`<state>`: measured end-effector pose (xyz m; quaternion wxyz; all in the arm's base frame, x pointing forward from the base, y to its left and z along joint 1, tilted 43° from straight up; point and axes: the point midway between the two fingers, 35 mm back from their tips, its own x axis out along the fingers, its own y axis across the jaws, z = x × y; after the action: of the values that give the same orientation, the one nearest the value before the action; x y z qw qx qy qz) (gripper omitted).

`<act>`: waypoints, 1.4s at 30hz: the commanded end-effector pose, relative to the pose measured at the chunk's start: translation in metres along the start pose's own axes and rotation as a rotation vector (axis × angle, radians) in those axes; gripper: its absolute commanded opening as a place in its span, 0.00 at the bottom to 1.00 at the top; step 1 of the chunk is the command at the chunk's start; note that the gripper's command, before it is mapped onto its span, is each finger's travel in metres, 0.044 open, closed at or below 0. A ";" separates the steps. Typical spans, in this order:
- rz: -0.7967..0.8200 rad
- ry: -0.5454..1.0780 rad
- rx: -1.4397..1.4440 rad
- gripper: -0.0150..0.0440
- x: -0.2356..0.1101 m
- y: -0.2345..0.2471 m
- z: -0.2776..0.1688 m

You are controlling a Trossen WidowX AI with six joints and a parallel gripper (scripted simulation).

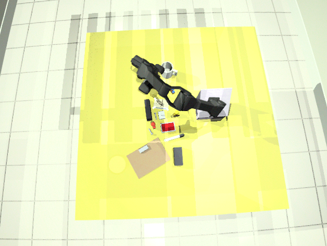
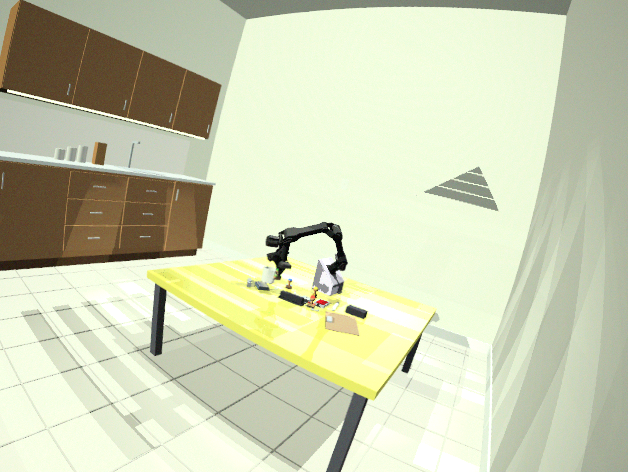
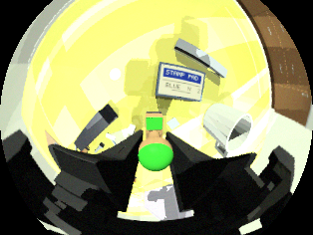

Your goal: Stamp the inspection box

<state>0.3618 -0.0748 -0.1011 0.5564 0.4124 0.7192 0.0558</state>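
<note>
My gripper [image 3: 156, 138] [image 2: 278, 264] is shut on the PASS stamp [image 3: 156, 154], which has a green knob and a green face pointing down. It hangs above the table near the mug [image 1: 167, 69] [image 3: 225, 122], well behind the ink pad. The red ink pad [image 1: 167, 127] [image 2: 320, 302] lies in the middle of the clutter. The tan clipboard [image 1: 151, 161] [image 2: 345, 325] lies in front of it, with its small pale clip at the middle of one edge. In the overhead view the arm hides the stamp.
A red stamp [image 1: 152, 124], a yellow stamp [image 1: 175, 114] and a blue stamp [image 1: 172, 91] stand near the pad. There are also a marker [image 1: 174, 137], a black bar [image 1: 148, 109] [image 3: 96, 122], a dark block [image 1: 177, 156], a blue stamp pad [image 3: 179, 81], a grey bar [image 3: 199, 56] and a white box [image 1: 219, 94] at the arm's base.
</note>
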 end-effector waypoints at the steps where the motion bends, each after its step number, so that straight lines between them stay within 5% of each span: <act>1: -0.004 -0.001 -0.006 0.25 0.005 -0.001 0.002; 42: -0.001 0.001 -0.006 0.25 0.068 0.001 0.001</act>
<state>0.3613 -0.0330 -0.1498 0.5593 0.4079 0.7193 0.0582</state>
